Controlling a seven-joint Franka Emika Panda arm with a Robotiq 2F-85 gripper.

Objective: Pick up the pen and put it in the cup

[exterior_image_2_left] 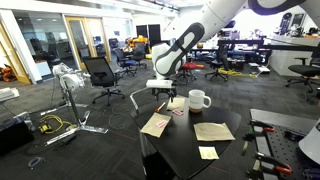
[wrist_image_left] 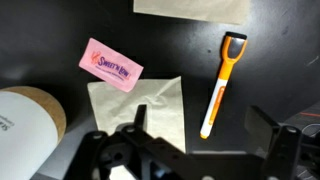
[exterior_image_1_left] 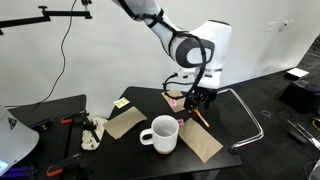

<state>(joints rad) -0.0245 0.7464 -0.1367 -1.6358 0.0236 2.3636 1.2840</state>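
Observation:
The orange pen [wrist_image_left: 222, 85] lies on the black table in the wrist view, its white tip pointing toward the camera. My gripper [wrist_image_left: 200, 130] is open above it, and the pen's lower end lies between the two fingers, nearer the right one. In both exterior views the gripper [exterior_image_1_left: 197, 100] [exterior_image_2_left: 168, 97] hangs low over the table, a short way from the white cup [exterior_image_1_left: 162, 133] [exterior_image_2_left: 198, 99], which stands upright with its handle showing. The pen is small but visible there.
A pink sweetener packet [wrist_image_left: 110, 64] and a pale napkin [wrist_image_left: 140, 105] lie left of the pen. A white round object with a tan face [wrist_image_left: 25, 125] sits at the lower left. Brown paper sheets [exterior_image_1_left: 125, 122] [exterior_image_1_left: 200, 143] lie on the table [exterior_image_1_left: 230, 135].

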